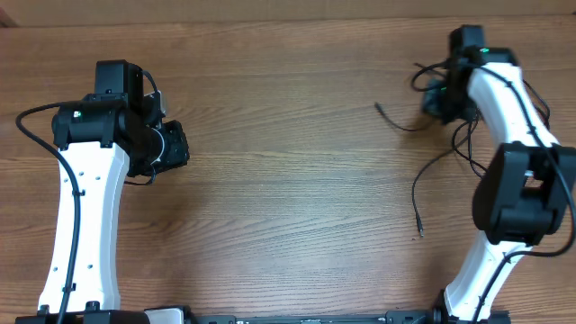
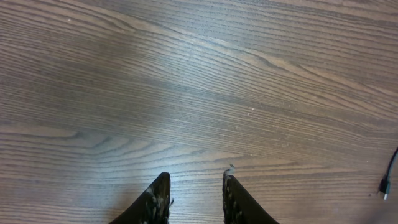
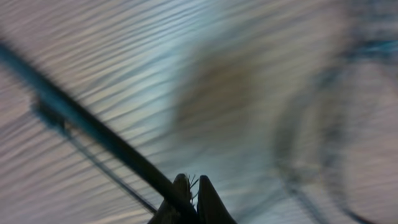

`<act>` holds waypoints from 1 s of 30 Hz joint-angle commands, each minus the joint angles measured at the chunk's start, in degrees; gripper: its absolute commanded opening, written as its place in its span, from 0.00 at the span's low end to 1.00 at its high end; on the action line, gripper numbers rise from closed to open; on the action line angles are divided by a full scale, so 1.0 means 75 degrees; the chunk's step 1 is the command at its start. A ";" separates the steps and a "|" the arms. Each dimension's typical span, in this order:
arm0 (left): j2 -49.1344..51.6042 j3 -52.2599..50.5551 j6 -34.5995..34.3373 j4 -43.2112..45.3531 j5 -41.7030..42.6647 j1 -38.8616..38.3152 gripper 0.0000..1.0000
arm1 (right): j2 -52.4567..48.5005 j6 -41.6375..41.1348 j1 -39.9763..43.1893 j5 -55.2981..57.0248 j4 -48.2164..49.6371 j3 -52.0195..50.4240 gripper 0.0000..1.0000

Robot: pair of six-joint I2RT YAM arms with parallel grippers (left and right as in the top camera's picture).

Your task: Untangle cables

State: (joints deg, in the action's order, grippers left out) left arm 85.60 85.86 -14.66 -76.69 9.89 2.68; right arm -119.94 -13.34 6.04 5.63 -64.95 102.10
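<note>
The cables (image 1: 423, 121) are thin black cords at the right of the wooden table. One loose end (image 1: 378, 106) points left, and another strand curves down to a plug (image 1: 419, 234). Over the tangle hangs my right gripper (image 1: 443, 97). In the right wrist view it (image 3: 193, 180) is shut on a black cable (image 3: 93, 127) that runs up and to the left from the jaws; that view is blurred. At the left, my left gripper (image 1: 176, 144) stands apart from the cords. The left wrist view shows it (image 2: 196, 176) slightly open over bare wood with nothing between its fingers.
A plug end of a cord (image 2: 385, 184) shows at the right edge of the left wrist view. The thicker arm cables (image 1: 36, 135) run along both arms. The arm bases stand at the table's front edge (image 1: 306, 317).
</note>
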 commanded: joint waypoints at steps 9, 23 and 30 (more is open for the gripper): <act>-0.0102 0.0087 0.0041 0.0061 0.0093 -0.0009 0.28 | 0.2264 -0.1623 0.2081 0.1818 -0.0737 0.1422 0.04; -0.0102 0.0087 0.0041 0.0055 0.0093 -0.0009 0.28 | 0.2256 -0.0396 0.2229 -0.0962 -0.2057 0.0871 0.78; -0.0102 0.0087 0.0044 0.0073 0.0090 -0.0009 0.28 | 0.2256 -0.0178 0.1912 -0.1309 -0.3433 0.0437 0.84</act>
State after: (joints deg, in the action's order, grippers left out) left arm 85.60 85.86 -14.63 -76.29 9.89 2.68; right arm -103.68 -17.08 21.56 -1.15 -89.58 107.42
